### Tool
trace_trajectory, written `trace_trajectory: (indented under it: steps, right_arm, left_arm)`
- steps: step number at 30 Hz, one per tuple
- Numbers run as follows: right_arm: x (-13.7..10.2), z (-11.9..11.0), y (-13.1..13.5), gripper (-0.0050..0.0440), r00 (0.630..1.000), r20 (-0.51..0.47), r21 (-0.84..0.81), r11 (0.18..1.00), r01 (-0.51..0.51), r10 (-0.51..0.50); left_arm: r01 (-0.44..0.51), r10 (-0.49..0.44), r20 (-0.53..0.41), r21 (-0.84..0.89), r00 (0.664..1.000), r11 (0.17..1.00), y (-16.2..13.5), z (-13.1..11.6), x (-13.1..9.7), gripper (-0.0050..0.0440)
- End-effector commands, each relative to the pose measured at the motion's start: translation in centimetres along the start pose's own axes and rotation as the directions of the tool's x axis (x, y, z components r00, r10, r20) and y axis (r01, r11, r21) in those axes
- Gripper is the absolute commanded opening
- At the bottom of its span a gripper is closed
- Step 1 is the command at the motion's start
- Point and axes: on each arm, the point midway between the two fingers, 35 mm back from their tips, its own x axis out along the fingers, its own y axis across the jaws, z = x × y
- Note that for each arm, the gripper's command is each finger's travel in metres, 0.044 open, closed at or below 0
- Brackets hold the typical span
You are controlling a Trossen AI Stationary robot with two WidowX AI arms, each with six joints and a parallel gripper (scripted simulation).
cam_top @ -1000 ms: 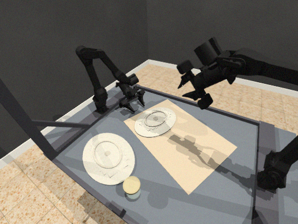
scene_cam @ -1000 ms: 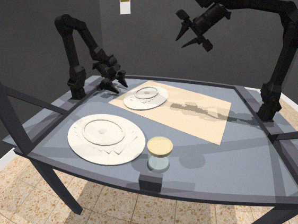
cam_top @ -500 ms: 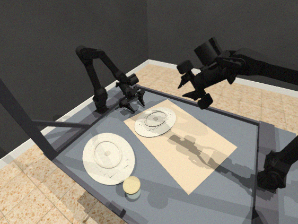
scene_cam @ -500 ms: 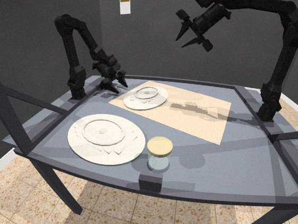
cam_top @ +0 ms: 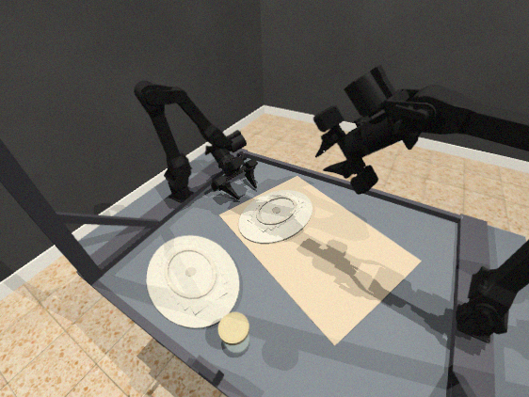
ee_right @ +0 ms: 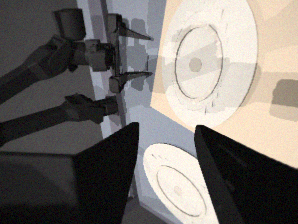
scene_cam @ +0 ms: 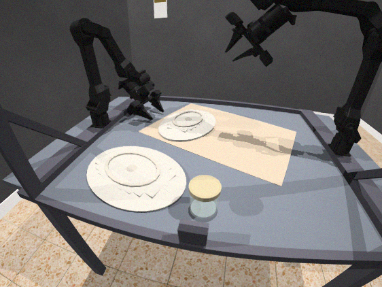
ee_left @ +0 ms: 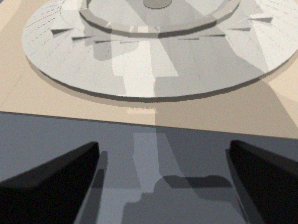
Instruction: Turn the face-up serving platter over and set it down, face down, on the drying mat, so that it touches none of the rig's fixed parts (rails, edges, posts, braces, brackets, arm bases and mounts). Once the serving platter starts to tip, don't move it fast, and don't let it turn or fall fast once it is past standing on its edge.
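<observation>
Platter's on the mat and looks bottom side up to us, nothing in either gripper.
Going left to right in the top view, we've got the big plate (cam_top: 193,303) (scene_cam: 132,192) (ee_right: 177,190) flat on the table (cam_top: 292,376) (scene_cam: 289,221) (ee_left: 30,150) (ee_right: 165,125), lower left, then our jar (cam_top: 233,328) (scene_cam: 204,188) with its yellowish lid right by the rim. Above them, around upper center, our left gripper (cam_top: 248,194) (scene_cam: 157,115) (ee_left: 163,147) (ee_right: 149,56) is wide open just beside the platter (cam_top: 276,210) (scene_cam: 187,119) (ee_left: 150,65) (ee_right: 195,64), tips pointing down. The platter lies flat near the mat's (cam_top: 301,282) (scene_cam: 251,160) (ee_left: 20,100) (ee_right: 280,130) upper-left end, raised ring on top, apart from the rails. Upper right, our right gripper (cam_top: 320,163) (scene_cam: 229,56) (ee_right: 166,130) hangs up in the air, fingers partway open with nothing between them.
</observation>
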Motion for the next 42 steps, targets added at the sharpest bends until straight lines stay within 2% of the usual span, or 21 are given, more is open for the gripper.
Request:
trace_trajectory:
  steps: [1, 2, 10, 11, 12, 22, 23, 25, 26, 36, 38, 42]
  right_arm:
    - [-1.4, 0.0, 1.1, 0.0160, 0.999, -0.002, 0.006, 0.999, -0.044, 0.044]
    - [-1.4, 0.0, 1.1, 0.0160, 0.999, -0.002, 0.006, 0.999, -0.044, 0.044]
    - [-1.4, 0.0, 1.1, 0.0160, 0.999, -0.002, 0.006, 0.999, -0.044, 0.044]
    - [-1.4, 0.0, 1.1, 0.0160, 0.999, -0.002, 0.006, 0.999, -0.044, 0.044]
    - [-1.4, 0.0, 1.1, 0.0160, 0.999, -0.002, 0.006, 0.999, -0.044, 0.044]
    - [-1.4, 0.0, 1.1, 0.0160, 0.999, -0.002, 0.006, 0.999, -0.044, 0.044]
    - [-1.4, 0.0, 1.1, 0.0160, 0.999, -0.002, 0.006, 0.999, -0.044, 0.044]
    - [-1.4, 0.0, 1.1, 0.0160, 0.999, -0.002, 0.006, 0.999, -0.044, 0.044]
    - [-1.4, 0.0, 1.1, 0.0160, 0.999, -0.002, 0.006, 0.999, -0.044, 0.044]
    - [-1.4, 0.0, 1.1, 0.0160, 0.999, -0.002, 0.006, 0.999, -0.044, 0.044]
    - [-1.4, 0.0, 1.1, 0.0160, 0.999, -0.002, 0.006, 0.999, -0.044, 0.044]
    - [-1.4, 0.0, 1.1, 0.0160, 0.999, -0.002, 0.006, 0.999, -0.044, 0.044]
  left_arm:
    - [-0.010, 0.010, 0.011, 0.019, 1.000, 1.000, 0.2, 0.5, -0.1, 0.0400]
    - [-0.035, 0.033, 0.040, 0.068, 0.999, 0.997, 1.3, 1.6, -0.5, 0.0400]
    - [-0.035, 0.033, 0.040, 0.066, 0.999, 0.997, 1.4, 1.6, -0.5, 0.0400]
    - [-0.038, 0.035, 0.037, 0.061, 0.999, 0.997, 1.3, 1.5, -2.2, 0.0400]
    - [-0.039, 0.037, 0.036, 0.058, 0.999, 0.998, 1.3, 1.4, -2.7, 0.0400]
    - [-0.013, 0.013, 0.012, 0.040, 1.000, 0.999, 0.9, 0.7, -6.6, 0.0400]
    - [-0.015, 0.015, 0.012, 0.037, 1.000, 0.999, 0.9, 0.6, -5.7, 0.0400]
    - [-0.015, 0.015, 0.012, 0.037, 1.000, 0.999, 0.9, 0.6, -5.7, 0.0400]
    - [-0.009, 0.008, 0.008, 0.040, 1.000, 0.999, 0.8, 0.6, -7.5, 0.0400]
    - [0.006, -0.006, -0.003, 0.023, 1.000, 1.000, 0.3, 0.0, -11.7, 0.0400]
    - [0.006, -0.006, 0.001, 0.017, 1.000, 1.000, 0.1, 0.0, -10.5, 0.0400]
    - [0.003, -0.003, -0.002, 0.022, 1.000, 1.000, 0.3, 0.1, -10.6, 0.0400]
